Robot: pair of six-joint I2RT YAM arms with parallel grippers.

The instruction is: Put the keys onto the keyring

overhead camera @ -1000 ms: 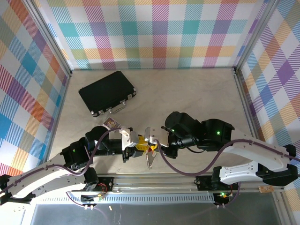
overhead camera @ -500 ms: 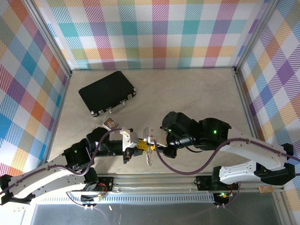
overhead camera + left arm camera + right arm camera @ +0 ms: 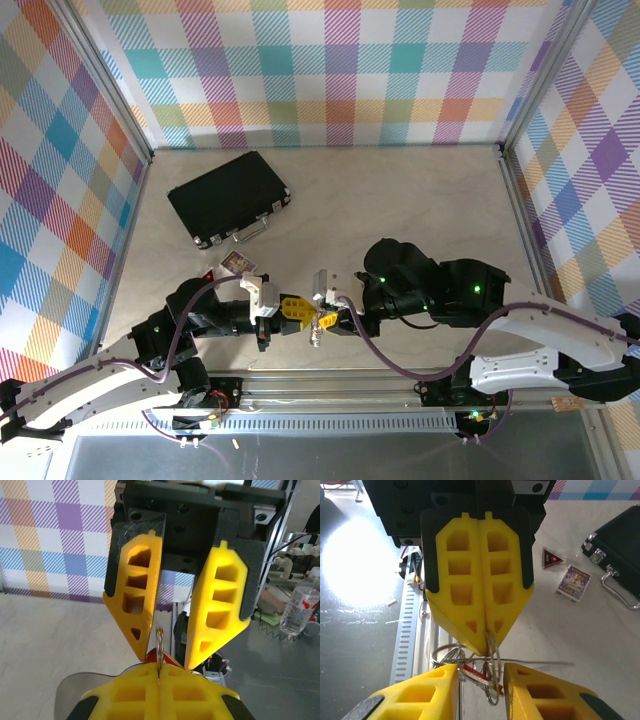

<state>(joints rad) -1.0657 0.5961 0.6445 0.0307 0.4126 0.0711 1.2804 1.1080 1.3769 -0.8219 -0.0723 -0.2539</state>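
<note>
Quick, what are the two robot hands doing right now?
Left gripper: shut, pinching the silvery metal keyring loop.
Right gripper: open, gripping nothing.

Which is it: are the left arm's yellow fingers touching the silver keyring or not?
Touching. In the right wrist view the left fingers are pressed together and the keyring is pinched between their tips.

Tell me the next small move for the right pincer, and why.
Probably close the right pincer gently on the red key. Its jaws stand open with the key's red head between them, right by the keyring, while the left pincer is shut on the ring's wire. The key likely needs a firm grip before threading.
</note>
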